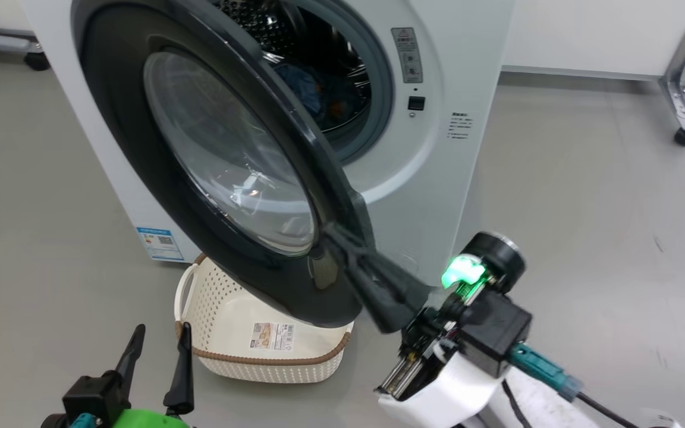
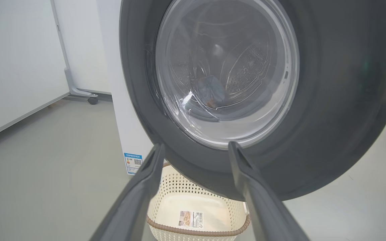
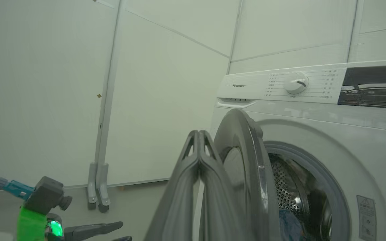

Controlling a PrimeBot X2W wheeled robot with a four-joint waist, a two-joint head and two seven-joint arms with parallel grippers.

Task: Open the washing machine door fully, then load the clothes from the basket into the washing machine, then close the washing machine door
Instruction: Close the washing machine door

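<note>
**Desk:** Where is the door?

**Photographer:** Washing machine door [image 1: 223,154] hangs half-open over the empty basket [image 1: 247,356], clothes [image 1: 304,89] in the drum. Right tool [image 1: 332,235], pinched shut and empty, meets its glossy rim. Left tool [image 1: 163,328] gapes empty. Rigid, hinged, likely slippery: push the rim's free edge.

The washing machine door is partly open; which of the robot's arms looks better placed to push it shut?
Probably the right. The right gripper, fingers shut, sits at the free edge of the washing machine door, while the left gripper hangs open low by the basket, apart from the door.
</note>
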